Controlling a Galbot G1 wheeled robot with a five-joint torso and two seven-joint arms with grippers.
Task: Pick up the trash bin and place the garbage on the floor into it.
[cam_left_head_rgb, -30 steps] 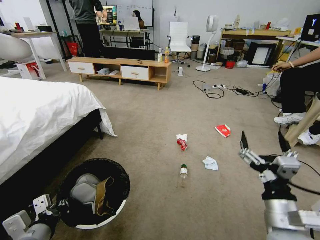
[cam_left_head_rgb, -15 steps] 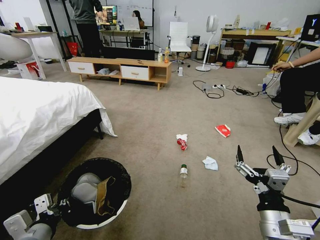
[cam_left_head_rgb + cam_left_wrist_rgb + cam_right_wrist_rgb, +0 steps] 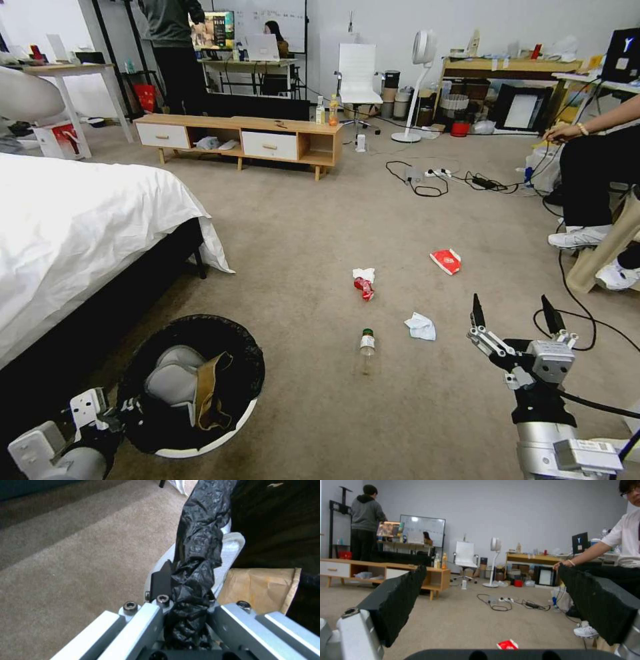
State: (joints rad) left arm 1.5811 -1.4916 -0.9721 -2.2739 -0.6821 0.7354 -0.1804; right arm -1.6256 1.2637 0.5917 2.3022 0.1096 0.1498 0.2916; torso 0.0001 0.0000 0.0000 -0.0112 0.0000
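Black crinkled bag lines the trash bin [image 3: 193, 387], which sits low at about 7 o'clock in the head view, near the foot of the bed [image 3: 80, 227]. The left gripper [image 3: 127, 408] is clamped on the near rim of the bin; in the left wrist view its fingers [image 3: 161, 582] pinch the bag-covered rim. Inside the bin lies a crumpled brown paper bag [image 3: 208, 390].

The right gripper [image 3: 513, 313] hangs above the carpet at about 4 o'clock, fingers spread wide apart and holding nothing.

On the floor, around the middle of the head view, lie the garbage pieces: a clear green-capped bottle [image 3: 367, 343], a white tissue [image 3: 421, 327] just to its 2 o'clock, a crushed red can [image 3: 364, 288] touching another tissue [image 3: 364, 273], and a flat red packet [image 3: 446, 261] farther toward 1 o'clock.
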